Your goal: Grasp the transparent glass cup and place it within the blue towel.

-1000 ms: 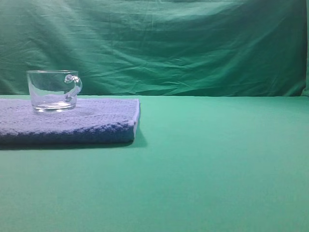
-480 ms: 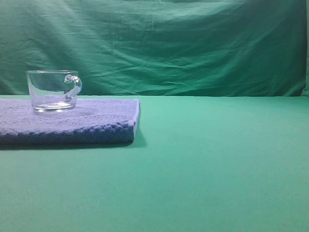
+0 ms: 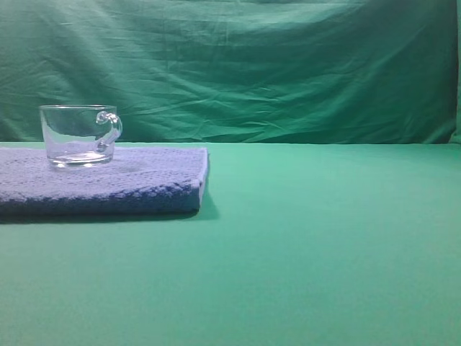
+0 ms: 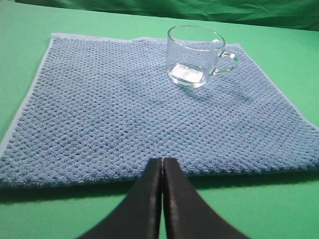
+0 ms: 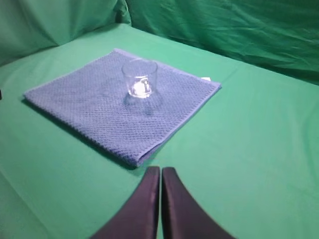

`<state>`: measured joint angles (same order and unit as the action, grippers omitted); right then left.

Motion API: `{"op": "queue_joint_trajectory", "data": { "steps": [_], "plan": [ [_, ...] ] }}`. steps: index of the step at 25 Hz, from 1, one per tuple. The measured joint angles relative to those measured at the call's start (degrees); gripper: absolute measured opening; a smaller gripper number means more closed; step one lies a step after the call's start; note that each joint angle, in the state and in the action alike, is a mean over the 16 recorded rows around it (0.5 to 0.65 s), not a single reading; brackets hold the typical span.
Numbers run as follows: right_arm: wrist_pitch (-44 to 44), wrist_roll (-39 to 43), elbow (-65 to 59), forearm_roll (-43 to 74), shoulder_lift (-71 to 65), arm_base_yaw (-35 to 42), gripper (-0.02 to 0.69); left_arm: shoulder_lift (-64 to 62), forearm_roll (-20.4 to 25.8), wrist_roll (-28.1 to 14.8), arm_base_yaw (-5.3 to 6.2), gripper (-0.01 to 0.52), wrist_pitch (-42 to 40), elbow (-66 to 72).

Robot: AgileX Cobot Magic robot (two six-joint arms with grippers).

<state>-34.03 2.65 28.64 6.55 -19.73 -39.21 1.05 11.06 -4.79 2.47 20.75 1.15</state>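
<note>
Green table cover (image 3: 324, 238) carries towel (image 3: 108, 180), cup (image 3: 75, 135)

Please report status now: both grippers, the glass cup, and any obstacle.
Left gripper shut, empty. Right gripper shut, empty. Glass cup upright on blue towel, untouched. No obstacle seen.

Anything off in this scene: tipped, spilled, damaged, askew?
Nothing stands out. The transparent glass cup stands upright on the blue towel, well inside its edges and looking empty, with no spill or crack visible. The towel lies flat on the green table cover. Left gripper and right gripper sit shut, off the towel, holding nothing.
</note>
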Motion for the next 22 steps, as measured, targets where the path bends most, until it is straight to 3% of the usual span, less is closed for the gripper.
{"op": "queue_joint_trajectory", "data": {
  "steps": [14,22],
  "plan": [
    [9.6,0.0,-14.1,2.3,13.1,24.7,0.000,0.0,0.0,0.0,0.00,0.000,0.0,0.0],
    [13.2,0.0,-24.3,1.0,19.7,31.7,0.000,0.0,0.0,0.0,0.00,0.000,0.0,0.0]
  ]
}}
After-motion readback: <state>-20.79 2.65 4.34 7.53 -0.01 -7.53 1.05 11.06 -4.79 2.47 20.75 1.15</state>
